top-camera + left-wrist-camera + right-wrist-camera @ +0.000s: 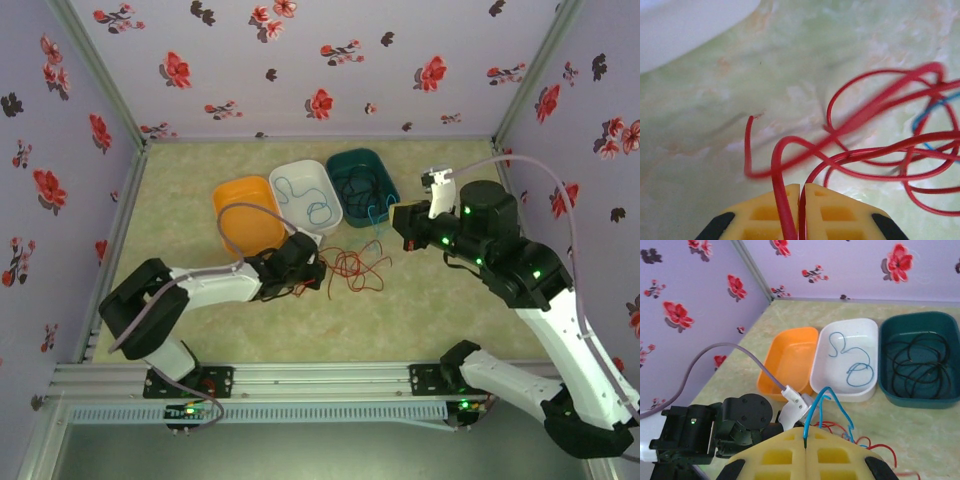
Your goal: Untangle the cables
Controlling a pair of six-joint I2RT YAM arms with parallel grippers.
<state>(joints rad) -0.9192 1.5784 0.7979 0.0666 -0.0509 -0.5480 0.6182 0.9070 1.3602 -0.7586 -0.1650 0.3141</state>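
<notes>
While left arm (215,285) stretches low, left claw (800,192) pinches glossy red cable (776,165); right claw (806,437) clenched, seemingly on thin blue cable (811,412).

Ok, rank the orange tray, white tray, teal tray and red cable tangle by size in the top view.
1. orange tray, white tray, teal tray: they look about alike, so no order among them.
2. red cable tangle: clearly the smallest.

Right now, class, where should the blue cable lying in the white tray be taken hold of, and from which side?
I'd grip the blue cable at its small loop nearest the white tray's front wall, from straight above: it lies flat and the walls block a sideways approach.
</notes>
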